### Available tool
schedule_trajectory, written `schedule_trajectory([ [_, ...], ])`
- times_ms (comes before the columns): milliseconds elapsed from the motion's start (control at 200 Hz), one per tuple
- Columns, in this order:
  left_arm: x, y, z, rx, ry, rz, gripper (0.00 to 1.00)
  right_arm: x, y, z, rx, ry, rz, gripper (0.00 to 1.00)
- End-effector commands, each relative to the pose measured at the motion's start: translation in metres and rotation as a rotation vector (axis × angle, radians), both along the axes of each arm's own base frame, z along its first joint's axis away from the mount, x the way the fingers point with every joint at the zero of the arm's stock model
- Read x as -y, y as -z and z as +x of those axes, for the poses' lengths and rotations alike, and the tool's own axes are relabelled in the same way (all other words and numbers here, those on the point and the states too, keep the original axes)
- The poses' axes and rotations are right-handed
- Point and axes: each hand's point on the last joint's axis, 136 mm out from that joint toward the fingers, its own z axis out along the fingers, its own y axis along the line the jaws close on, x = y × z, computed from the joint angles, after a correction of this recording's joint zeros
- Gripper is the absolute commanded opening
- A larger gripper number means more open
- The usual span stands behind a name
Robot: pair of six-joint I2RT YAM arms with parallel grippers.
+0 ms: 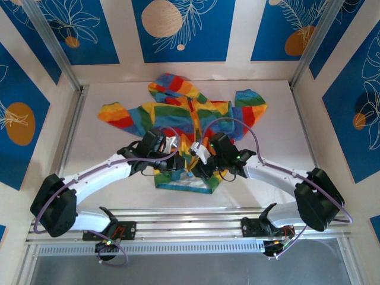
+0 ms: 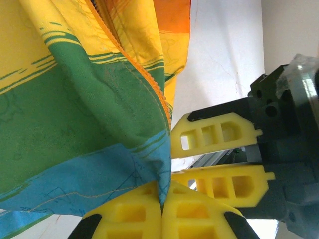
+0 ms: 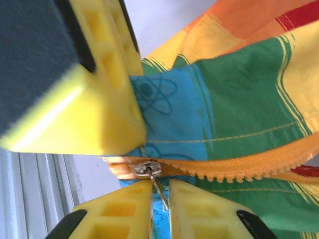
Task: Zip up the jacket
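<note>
Yellow fingers of the right gripper (image 3: 160,201) are sitting closest to its wrist lens, closing to a thin slit on the metal zipper pull (image 3: 159,191), which is hanging from the slider (image 3: 146,169) at the bottom end of the orange zipper (image 3: 239,170). Just beside it, the left gripper (image 2: 162,211) is pinching the blue hem edge of the jacket (image 1: 178,113) – its 2 jaws pressing together on the cloth. From above, the jacket is lying on the white table (image 1: 285,136), hood pointing away from the arms, sleeves spreading outward – both grippers meeting at its lower front.
</note>
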Motion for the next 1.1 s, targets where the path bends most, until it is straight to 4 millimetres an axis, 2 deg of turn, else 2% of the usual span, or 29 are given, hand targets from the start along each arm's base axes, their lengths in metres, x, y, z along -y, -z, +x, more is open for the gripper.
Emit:
schedule_trajectory([
  [0, 0.002, -0.009, 0.0, 0.007, 0.03, -0.021, 0.0, 0.005, 0.01, -0.005, 0.006, -0.012, -0.032, 0.16],
  [190, 0.002, -0.011, -0.001, 0.007, 0.038, -0.027, 0.0, 0.0, 0.006, -0.008, 0.018, -0.03, -0.008, 0.22],
  [540, 0.002, -0.011, -0.002, 0.003, 0.045, -0.029, 0.0, -0.013, 0.005, -0.008, 0.077, -0.082, -0.016, 0.24],
  [615, 0.001, -0.01, -0.004, -0.001, 0.05, -0.026, 0.0, -0.015, 0.005, -0.006, 0.082, -0.082, -0.018, 0.21],
  [830, -0.003, -0.01, -0.005, 0.0, 0.053, -0.013, 0.0, -0.015, 0.007, -0.005, 0.074, -0.059, -0.03, 0.02],
  [1095, -0.009, -0.013, -0.004, 0.008, 0.049, -0.013, 0.0, -0.008, 0.014, -0.01, 0.053, -0.033, -0.037, 0.0],
])
